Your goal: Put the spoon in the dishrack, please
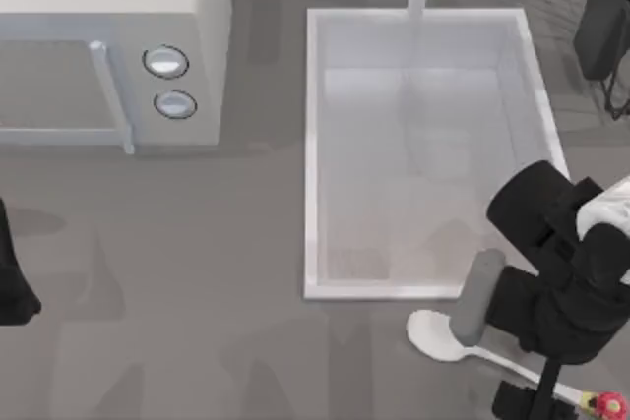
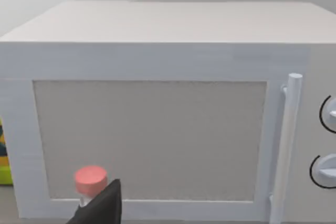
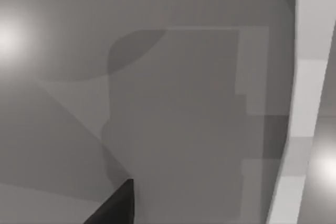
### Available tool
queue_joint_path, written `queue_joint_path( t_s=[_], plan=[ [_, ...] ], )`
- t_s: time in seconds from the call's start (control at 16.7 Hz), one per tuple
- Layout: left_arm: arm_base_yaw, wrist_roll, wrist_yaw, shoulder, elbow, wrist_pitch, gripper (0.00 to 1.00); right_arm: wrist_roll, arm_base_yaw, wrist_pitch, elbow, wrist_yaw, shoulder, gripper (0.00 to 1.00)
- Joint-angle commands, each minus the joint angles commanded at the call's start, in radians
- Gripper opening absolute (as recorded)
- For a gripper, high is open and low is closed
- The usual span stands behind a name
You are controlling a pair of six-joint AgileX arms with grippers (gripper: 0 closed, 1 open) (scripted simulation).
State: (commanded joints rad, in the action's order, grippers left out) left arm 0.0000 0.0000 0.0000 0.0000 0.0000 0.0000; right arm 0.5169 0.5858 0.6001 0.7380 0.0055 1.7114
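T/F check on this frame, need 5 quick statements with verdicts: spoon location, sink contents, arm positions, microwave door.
1. The spoon lies on the counter just in front of the sink. True.
2. The spoon is already inside the sink. False: it lies outside the sink, beside its near rim.
3. The right arm is over the spoon's handle at the right of the top view. True.
4. The microwave door stands open. False: the left wrist view shows the door shut, with its handle upright.
5. The left arm is reaching over the sink. False: it sits at the left edge of the top view, far from the sink.
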Motion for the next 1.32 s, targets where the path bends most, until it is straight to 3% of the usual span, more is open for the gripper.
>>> queue_joint_path(
  t_s=[0.36,0.84,1.32],
  plan=[
    [0.0,0.0,0.0,0.0,0.0,0.0,1.0,0.0,0.0,0.0,0.0,0.0,0.0,0.02],
    [0.0,0.0,0.0,0.0,0.0,0.0,1.0,0.0,0.0,0.0,0.0,0.0,0.0,0.0],
    [0.0,0.0,0.0,0.0,0.0,0.0,1.0,0.008,0.004,0.309,0.242,-0.019,-0.101,0.0]
  ],
)
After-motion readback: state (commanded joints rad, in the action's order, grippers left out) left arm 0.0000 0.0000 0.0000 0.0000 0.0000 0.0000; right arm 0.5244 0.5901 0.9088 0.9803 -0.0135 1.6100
